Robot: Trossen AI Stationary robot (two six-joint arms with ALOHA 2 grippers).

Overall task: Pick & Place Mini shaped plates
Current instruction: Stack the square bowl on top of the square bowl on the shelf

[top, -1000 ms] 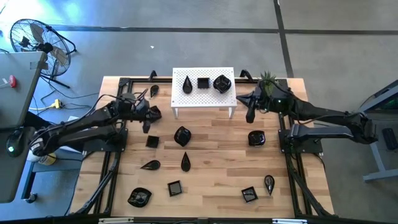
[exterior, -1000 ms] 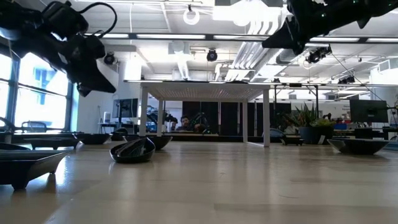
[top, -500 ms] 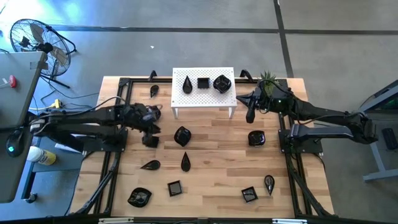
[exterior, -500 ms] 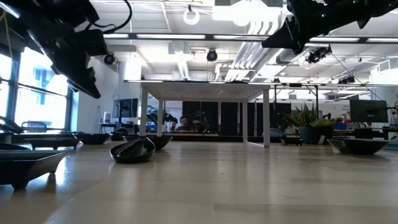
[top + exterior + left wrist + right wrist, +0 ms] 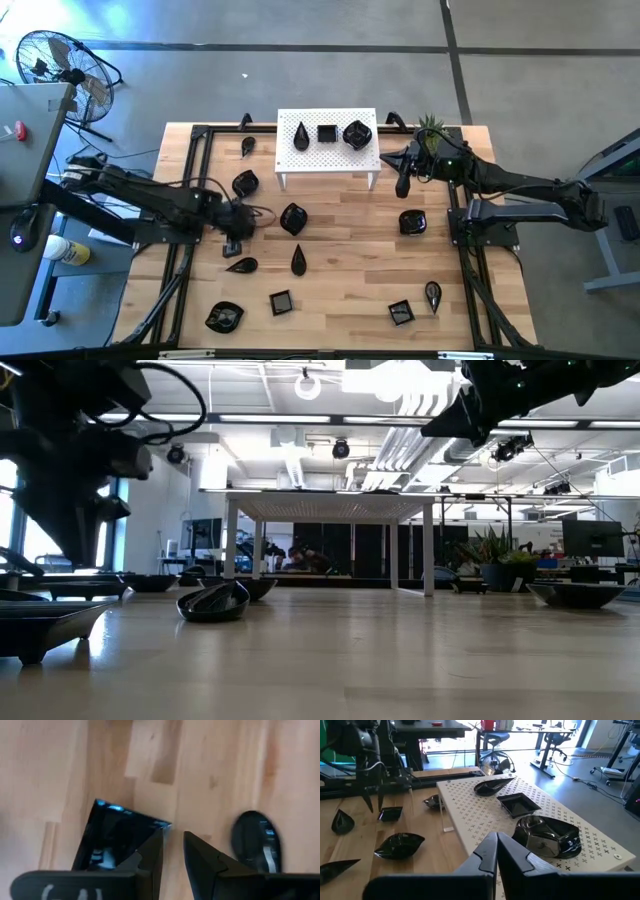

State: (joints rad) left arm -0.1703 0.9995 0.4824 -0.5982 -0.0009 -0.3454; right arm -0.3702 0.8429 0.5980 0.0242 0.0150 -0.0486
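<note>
Several glossy black mini shaped plates lie scattered on the wooden table (image 5: 350, 260). Three more sit on the white perforated stand (image 5: 328, 150). My left gripper (image 5: 172, 847) points steeply down, open by a narrow gap. It hovers over one corner of a small square plate (image 5: 115, 835), with a teardrop plate (image 5: 255, 840) close by. In the high view it (image 5: 236, 230) is left of centre. A rounded plate (image 5: 245, 183) lies flat just beyond it. My right gripper (image 5: 403, 186) is shut and empty, held level in the air by the stand's right end.
A leaf-shaped plate (image 5: 293, 218) lies just right of my left gripper, and teardrop plates (image 5: 241, 265) (image 5: 298, 260) lie nearer the front. A small green plant (image 5: 431, 128) stands at the back right. Black frame rails (image 5: 180, 270) run along both table sides.
My left gripper has swung from beside the stand's left end toward the table's near edge. It has also tipped to point more steeply down, over the small square plate. The rounded plate it stood over now lies uncovered on the table.
</note>
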